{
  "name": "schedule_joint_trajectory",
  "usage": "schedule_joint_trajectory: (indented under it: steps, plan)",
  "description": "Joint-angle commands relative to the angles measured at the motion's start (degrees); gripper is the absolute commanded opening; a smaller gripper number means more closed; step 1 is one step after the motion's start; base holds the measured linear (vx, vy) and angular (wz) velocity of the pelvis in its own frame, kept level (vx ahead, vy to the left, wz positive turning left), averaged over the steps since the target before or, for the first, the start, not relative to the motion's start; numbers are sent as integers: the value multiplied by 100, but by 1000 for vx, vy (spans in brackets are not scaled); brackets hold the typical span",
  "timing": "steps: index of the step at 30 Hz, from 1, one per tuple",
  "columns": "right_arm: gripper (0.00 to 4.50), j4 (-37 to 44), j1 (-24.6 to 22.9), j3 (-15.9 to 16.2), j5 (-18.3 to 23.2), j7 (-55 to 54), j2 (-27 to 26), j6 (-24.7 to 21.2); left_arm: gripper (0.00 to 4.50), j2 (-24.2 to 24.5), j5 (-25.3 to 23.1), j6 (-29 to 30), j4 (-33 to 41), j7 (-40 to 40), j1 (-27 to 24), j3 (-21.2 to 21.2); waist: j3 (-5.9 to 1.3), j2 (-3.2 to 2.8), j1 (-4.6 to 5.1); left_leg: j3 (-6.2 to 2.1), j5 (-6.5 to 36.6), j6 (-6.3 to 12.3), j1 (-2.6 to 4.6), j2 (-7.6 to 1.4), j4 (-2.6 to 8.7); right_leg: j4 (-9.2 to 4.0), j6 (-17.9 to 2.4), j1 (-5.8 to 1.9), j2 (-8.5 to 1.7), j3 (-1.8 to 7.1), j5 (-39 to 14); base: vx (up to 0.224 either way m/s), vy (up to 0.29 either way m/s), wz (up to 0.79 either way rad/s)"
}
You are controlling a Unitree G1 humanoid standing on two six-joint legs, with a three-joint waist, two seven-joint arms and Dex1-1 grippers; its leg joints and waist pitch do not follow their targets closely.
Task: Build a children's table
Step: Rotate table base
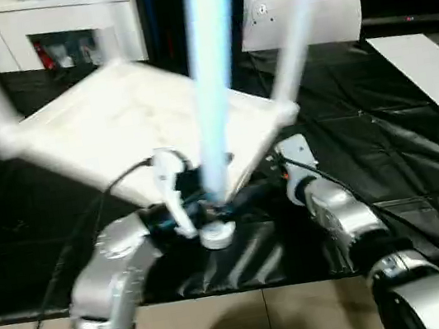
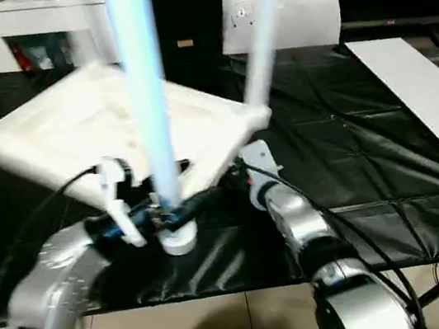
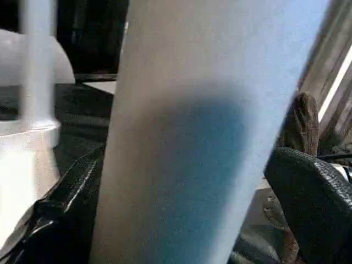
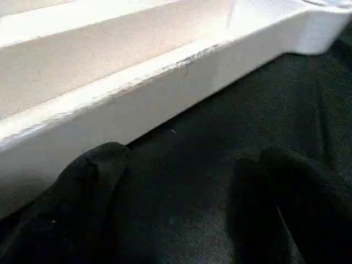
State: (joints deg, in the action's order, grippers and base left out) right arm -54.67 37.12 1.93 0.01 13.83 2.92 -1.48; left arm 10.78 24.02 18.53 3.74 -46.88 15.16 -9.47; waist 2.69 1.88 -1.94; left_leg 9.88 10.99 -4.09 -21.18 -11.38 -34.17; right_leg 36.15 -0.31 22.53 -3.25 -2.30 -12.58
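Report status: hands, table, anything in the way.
Left hand around the near leg, fingers wide. Right hand open, empty, beside the upside-down children's table. No obstruction seen.

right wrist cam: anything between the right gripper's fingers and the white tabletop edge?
Nothing. Right wrist view shows bare black table cover between the right gripper, fingers apart, and the white plastic tabletop's rim.

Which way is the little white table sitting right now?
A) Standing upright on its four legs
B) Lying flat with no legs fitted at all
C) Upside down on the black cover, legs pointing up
C: the children's table lies with its top down on the black-covered work table and its legs rise upward, the near leg standing in the front corner socket between the robot's two arms.
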Motion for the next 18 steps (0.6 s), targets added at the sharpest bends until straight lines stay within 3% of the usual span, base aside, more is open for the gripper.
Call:
schedule_joint_trajectory:
  steps: [1,5,9,11,14,16,17,18]
  plan:
    - [450,38,208,224,4,174,-253,215,447,-79,-151,-171,-123,-47,168,-260,-344,-91,-78,-15,680,47,48,-145,386,-337,-1437,-318,-391,237,436,0,0,0]
    - [450,38,212,221,-18,420,-328,370,447,-42,-356,-602,-611,101,483,-27,-328,-87,-76,-20,921,-26,66,-166,410,-365,-1376,-301,-404,240,26,0,0,0]
    - [450,49,109,151,-26,304,-254,433,447,-118,-638,-1010,-1118,329,816,96,-332,-115,-105,-13,898,-48,93,-166,403,-359,-1378,-282,-396,246,102,0,0,0]
    - [450,183,-69,-51,53,79,-92,417,447,-138,-779,-1320,-1478,570,957,229,-337,-131,-130,-18,852,-59,93,-162,401,-355,-1362,-295,-399,247,182,0,0,0]
    - [450,515,-333,-267,156,-22,56,378,447,-113,-715,-1337,-1365,546,796,289,-361,-141,-192,-19,683,-50,87,-168,387,-316,-1348,-314,-409,250,543,0,0,0]
    - [450,801,-512,-343,226,20,122,319,447,-112,-631,-1226,-1173,520,617,299,-362,-115,-211,-13,620,-22,78,-166,384,-307,-1364,-317,-399,246,685,0,0,0]
    - [450,1044,-666,-391,273,50,173,271,447,-110,-593,-1141,-1035,519,468,289,-361,-188,-231,-20,631,-24,77,-177,381,-303,-1345,-313,-406,246,739,0,0,0]
    - [450,1315,-826,-417,301,77,215,231,447,-92,-582,-1049,-877,533,295,251,-352,-142,-238,-17,678,-19,71,-185,386,-314,-1300,-324,-396,245,735,0,0,0]
